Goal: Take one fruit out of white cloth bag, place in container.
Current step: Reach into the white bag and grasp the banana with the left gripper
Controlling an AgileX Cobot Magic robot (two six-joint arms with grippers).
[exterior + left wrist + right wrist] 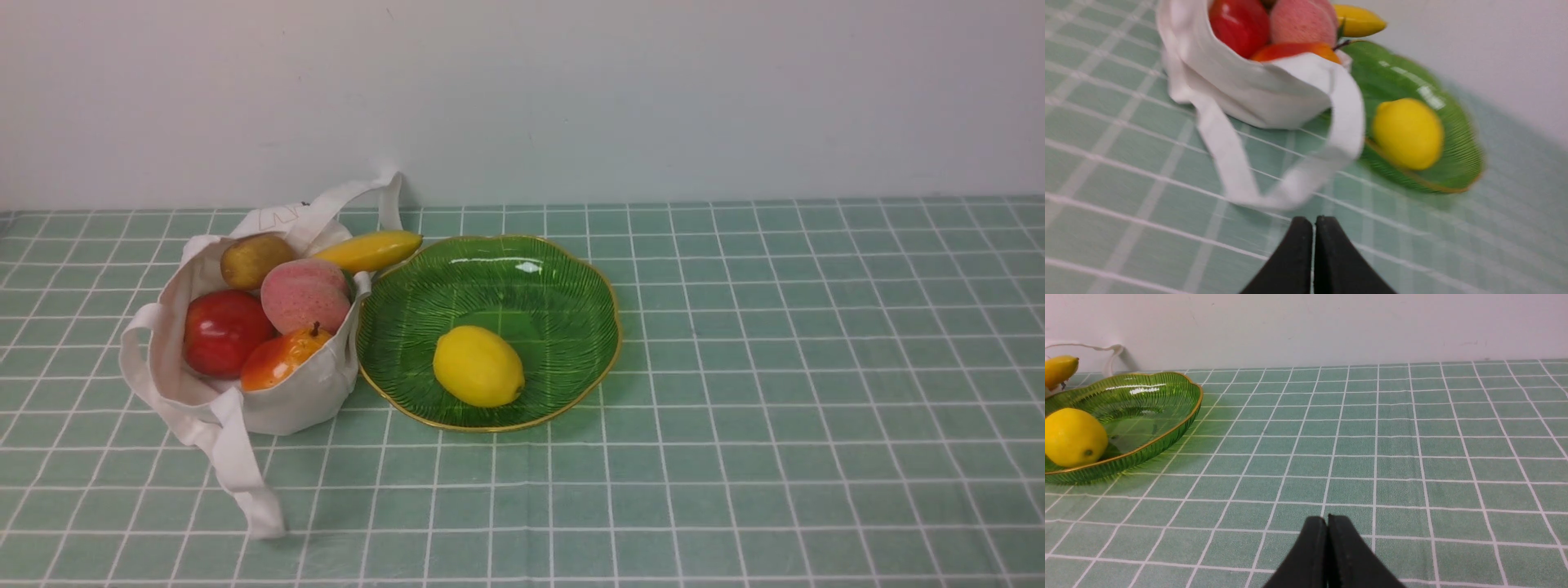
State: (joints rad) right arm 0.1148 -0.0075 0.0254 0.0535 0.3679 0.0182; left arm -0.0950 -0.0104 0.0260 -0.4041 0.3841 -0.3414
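Note:
The white cloth bag lies open on the left, full of fruit. A yellow banana pokes out of its far side, its tip over the rim of the green glass dish. A yellow lemon rests inside the dish. In the left wrist view the bag, banana, dish and lemon show ahead of my shut, empty left gripper. My right gripper is shut and empty over bare cloth, right of the dish. No arm shows in the front view.
In the bag also sit a pink peach, a red apple, an orange-red fruit and a brownish fruit. One strap trails toward the front edge. A green checked tablecloth covers the table; a white wall stands behind.

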